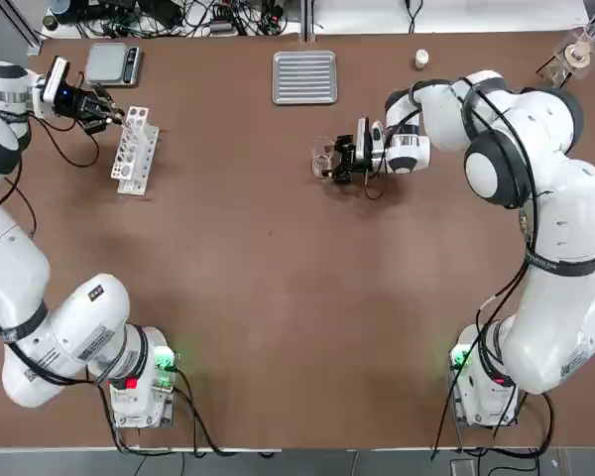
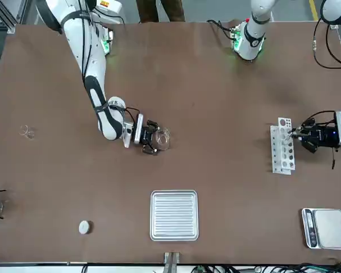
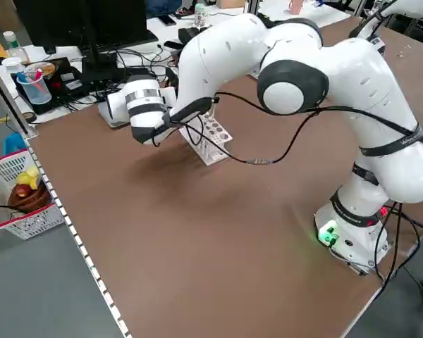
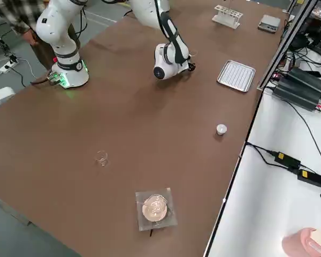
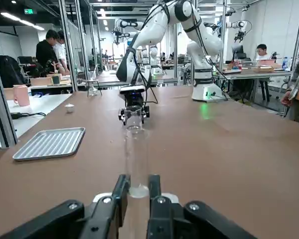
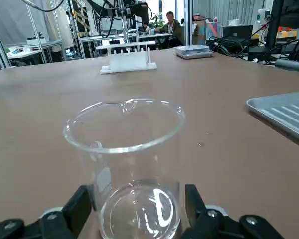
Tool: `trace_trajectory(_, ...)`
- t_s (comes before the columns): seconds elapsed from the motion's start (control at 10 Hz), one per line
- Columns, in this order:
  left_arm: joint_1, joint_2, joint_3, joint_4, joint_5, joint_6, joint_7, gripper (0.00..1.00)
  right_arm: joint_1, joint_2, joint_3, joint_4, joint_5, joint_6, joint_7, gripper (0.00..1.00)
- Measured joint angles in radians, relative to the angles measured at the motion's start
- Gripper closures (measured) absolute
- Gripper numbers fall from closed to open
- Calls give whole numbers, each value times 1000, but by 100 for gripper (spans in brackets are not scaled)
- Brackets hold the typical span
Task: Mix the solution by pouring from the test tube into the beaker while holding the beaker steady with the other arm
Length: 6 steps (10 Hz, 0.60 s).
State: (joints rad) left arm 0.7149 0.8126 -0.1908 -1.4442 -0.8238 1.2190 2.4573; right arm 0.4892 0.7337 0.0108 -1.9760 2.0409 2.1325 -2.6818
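Observation:
The beaker (image 1: 324,159) is a small clear glass cup standing upright on the brown table (image 1: 278,297), left of the right arm's wrist. My right gripper (image 1: 343,159) is closing around the beaker (image 6: 127,164), one finger (image 6: 82,204) on each side of its base. At the far left, my left gripper (image 1: 105,107) is shut on a clear test tube (image 5: 137,159) that stands upright at the far end of the white rack (image 1: 134,149). In the left wrist view the beaker (image 5: 133,115) shows farther off, across the table.
A ribbed metal tray (image 1: 304,76) and a scale (image 1: 114,62) lie along the far edge. A small white cap (image 1: 421,59) and a flask on a stand (image 1: 578,50) sit at the far right. A tiny glass piece (image 2: 26,132) stands near the right edge.

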Motion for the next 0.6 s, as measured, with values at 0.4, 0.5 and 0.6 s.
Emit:
trace_trajectory(0.4, 10, -2, -2, 0, -10, -6, 0, 79, 4, 0, 0, 1, 4, 4, 0, 23)
trace_trajectory(0.5, 10, -8, -2, 0, -10, -9, 0, 79, 4, 1, 0, 2, 4, 4, 0, 23)
trace_trajectory(0.6, 11, -16, -2, 0, -10, -13, 0, 79, 4, 1, 0, 2, 5, 3, 0, 23)
